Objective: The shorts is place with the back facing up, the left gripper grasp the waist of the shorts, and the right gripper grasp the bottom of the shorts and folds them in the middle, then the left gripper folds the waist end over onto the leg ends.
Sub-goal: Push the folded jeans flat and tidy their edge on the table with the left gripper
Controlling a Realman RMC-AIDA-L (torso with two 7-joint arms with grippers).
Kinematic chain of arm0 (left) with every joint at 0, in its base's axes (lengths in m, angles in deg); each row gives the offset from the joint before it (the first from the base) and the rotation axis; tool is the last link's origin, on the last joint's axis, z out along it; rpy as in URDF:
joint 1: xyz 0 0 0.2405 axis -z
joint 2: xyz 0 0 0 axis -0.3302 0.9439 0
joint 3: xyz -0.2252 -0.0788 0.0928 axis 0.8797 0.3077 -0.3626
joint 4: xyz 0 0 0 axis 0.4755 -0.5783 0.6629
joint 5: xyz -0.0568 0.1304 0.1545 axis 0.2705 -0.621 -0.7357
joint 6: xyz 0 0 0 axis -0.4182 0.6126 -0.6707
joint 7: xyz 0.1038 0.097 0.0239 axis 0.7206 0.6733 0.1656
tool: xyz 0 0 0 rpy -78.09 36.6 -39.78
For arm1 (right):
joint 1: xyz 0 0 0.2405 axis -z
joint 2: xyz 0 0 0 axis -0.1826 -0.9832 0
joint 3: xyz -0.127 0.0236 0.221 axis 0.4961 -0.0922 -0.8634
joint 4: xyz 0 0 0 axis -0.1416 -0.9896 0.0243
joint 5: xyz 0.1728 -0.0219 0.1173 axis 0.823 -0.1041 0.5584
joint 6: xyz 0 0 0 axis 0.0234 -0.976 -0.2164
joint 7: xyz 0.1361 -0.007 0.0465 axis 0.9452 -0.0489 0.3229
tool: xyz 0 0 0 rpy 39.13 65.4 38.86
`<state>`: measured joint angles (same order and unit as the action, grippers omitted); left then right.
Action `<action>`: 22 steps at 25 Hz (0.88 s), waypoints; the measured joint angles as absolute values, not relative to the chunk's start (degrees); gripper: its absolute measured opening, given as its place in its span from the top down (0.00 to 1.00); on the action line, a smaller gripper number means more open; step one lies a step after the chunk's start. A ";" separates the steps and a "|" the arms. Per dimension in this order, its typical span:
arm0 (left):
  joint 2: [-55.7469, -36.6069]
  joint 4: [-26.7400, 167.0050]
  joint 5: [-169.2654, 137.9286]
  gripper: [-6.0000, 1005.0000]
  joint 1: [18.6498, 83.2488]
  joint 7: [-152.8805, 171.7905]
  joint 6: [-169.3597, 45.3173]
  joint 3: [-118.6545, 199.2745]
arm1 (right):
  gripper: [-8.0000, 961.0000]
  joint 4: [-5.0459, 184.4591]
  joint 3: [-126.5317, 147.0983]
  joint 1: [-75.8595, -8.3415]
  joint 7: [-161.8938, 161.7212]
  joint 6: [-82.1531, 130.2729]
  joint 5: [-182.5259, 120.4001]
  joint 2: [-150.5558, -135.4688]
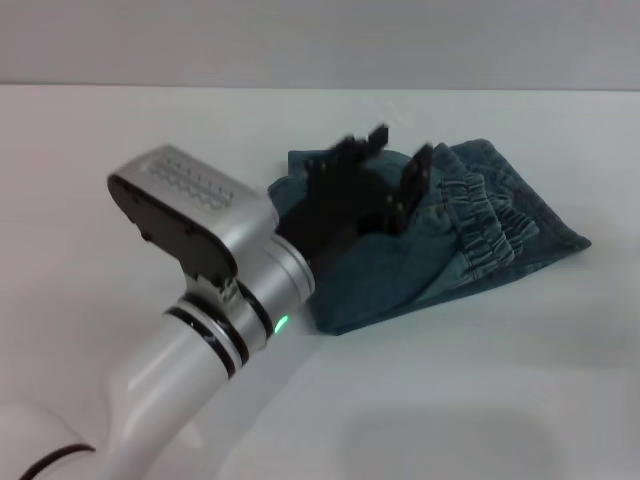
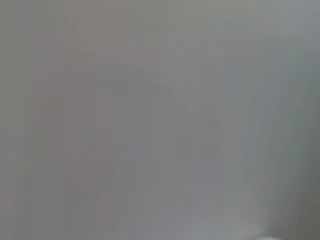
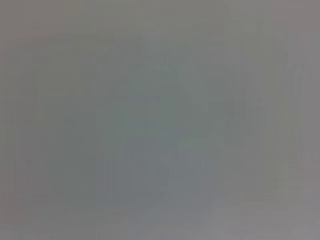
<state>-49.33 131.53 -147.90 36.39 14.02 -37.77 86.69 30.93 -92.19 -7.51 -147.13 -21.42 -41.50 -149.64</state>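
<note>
Left gripper [image 1: 398, 165]: black claw, fingers spread apart with nothing between them, poised over the folded shorts [image 1: 440, 245] toward the far edge of the tabletop [image 1: 520, 400]. Shorts: blue denim, folded into a compact bundle, lying under and just beyond the claw; the ruffled waist [image 1: 490, 215] lies on top, on the side away from the arm. Both wrist views show only grey blur.

Shorts [image 1: 455, 250] — faded blue denim; left gripper [image 1: 398, 175] black, wrist silver, ring glowing green.
</note>
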 joint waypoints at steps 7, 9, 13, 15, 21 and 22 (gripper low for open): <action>-49.45 123.95 -148.32 0.60 40.60 5.85 -36.99 81.21 | 0.99 32.56 -94.30 -7.47 -147.16 -22.40 -41.35 -149.67; -49.47 122.28 -148.33 0.66 41.55 3.36 -37.05 80.14 | 0.99 32.91 -94.46 -7.65 -147.12 -22.40 -41.32 -149.63; -49.58 120.37 -148.35 0.91 42.43 -0.21 -38.29 79.59 | 0.99 33.16 -94.49 -7.78 -147.13 -22.39 -41.29 -149.61; -49.59 120.05 -148.35 0.92 42.58 -1.65 -39.56 79.76 | 0.99 33.26 -94.50 -7.84 -147.13 -22.40 -41.27 -149.60; -49.59 118.85 -148.41 0.98 42.40 -1.57 -39.48 79.17 | 0.99 33.46 -94.41 -7.93 -147.13 -22.39 -41.22 -149.56; -49.59 118.85 -148.41 0.99 42.40 -1.57 -39.48 79.17 | 0.99 33.48 -94.37 -7.93 -147.13 -22.39 -41.22 -149.56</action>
<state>-49.59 118.85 -148.41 42.40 -1.57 -39.48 79.17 33.48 -94.37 -7.93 -147.13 -22.39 -41.22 -149.56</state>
